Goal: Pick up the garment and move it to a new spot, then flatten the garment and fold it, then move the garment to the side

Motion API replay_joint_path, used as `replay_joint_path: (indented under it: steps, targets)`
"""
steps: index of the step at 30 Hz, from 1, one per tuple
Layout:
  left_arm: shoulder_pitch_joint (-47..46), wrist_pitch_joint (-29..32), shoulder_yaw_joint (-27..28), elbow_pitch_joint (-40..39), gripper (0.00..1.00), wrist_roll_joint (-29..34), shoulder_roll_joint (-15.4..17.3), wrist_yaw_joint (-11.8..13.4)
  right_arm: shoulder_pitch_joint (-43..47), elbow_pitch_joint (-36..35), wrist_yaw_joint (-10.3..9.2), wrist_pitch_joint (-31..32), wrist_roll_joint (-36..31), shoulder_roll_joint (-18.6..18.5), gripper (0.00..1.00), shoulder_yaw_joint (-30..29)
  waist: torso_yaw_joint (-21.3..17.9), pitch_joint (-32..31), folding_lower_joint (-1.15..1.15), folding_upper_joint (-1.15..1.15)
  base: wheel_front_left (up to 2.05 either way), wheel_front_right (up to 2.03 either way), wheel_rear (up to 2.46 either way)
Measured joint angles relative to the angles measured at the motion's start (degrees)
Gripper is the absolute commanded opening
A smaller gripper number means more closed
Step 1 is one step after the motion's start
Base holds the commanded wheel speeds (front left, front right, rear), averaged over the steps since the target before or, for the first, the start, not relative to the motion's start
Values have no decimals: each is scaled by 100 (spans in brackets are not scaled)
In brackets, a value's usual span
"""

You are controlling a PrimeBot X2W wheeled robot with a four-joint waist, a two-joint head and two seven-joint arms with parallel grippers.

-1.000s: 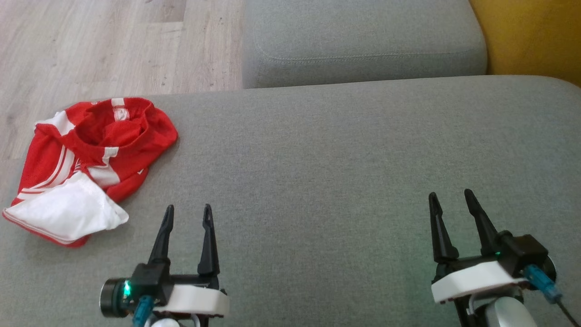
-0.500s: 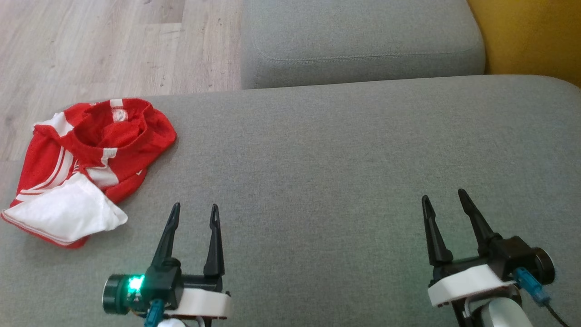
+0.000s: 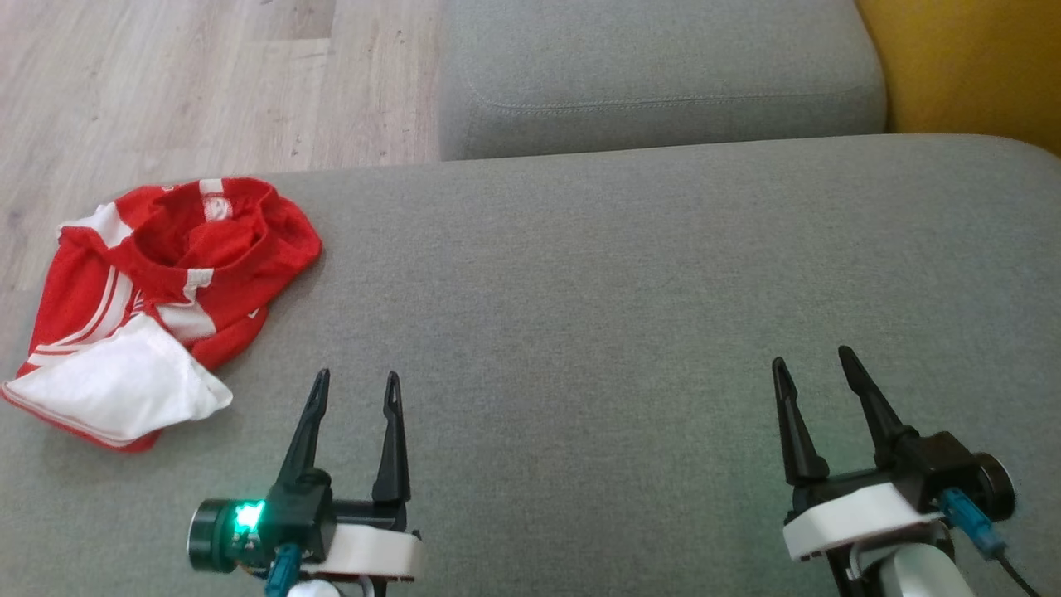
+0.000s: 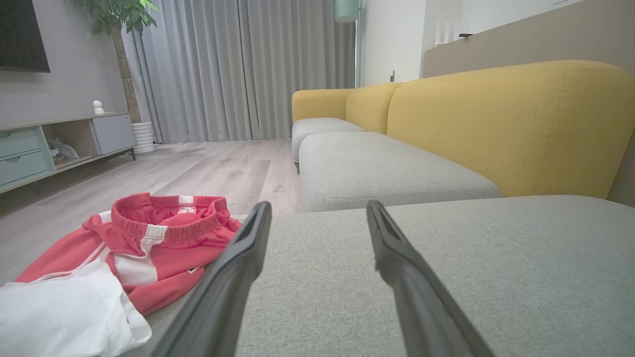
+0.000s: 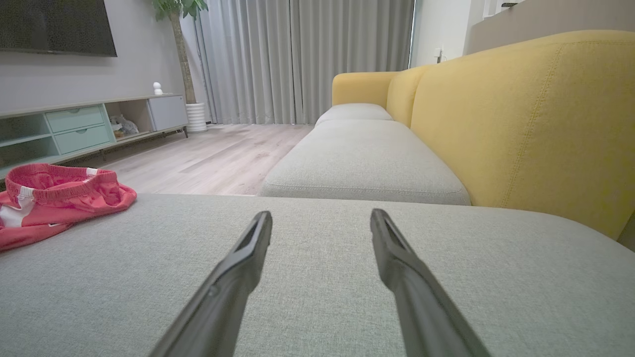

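Observation:
The garment point(image 3: 157, 303) is a pair of red shorts with white stripes and a white panel, lying crumpled at the left edge of the grey sofa seat point(image 3: 622, 274). It also appears at the lower left of the left wrist view as the garment point(image 4: 139, 248) and at the far left of the right wrist view as the garment point(image 5: 54, 196). My left gripper point(image 3: 355, 381) hovers open over the seat, just right of and nearer than the garment, holding nothing. My right gripper point(image 3: 812, 361) is open and empty far to the right.
A second grey seat cushion point(image 3: 663, 75) lies beyond the one below me. The yellow sofa back point(image 3: 970, 66) rises on the right. Wooden floor point(image 3: 182, 83) runs past the seat's left edge. A low cabinet point(image 5: 84, 124), curtains and a potted plant stand across the room.
Both grippers shifted slightly between one second ago and half a second ago, the left to the right, the right down and to the left; since then they have held still. The garment has not moved.

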Motion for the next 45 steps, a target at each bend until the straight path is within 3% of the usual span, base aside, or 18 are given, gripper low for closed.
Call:
replay_joint_path:
  steps: [6,15,32,45]
  targets:
    - [-3,0,-16,33,100,-32,1,43,-1,7,0,-2,1,-2,100,-37,196,55,0,0,0,0,0]
    - [-54,0,-8,38,100,-30,3,51,-16,27,0,-14,47,-8,100,-37,785,159,0,0,0,0,0]
    - [-65,0,205,-16,100,-31,13,146,-155,99,0,-14,57,-9,100,-12,2213,302,0,0,0,0,0]
    - [-67,0,439,-141,100,81,24,35,-109,54,0,-14,-27,-8,100,-111,2520,287,-1,0,0,0,0]
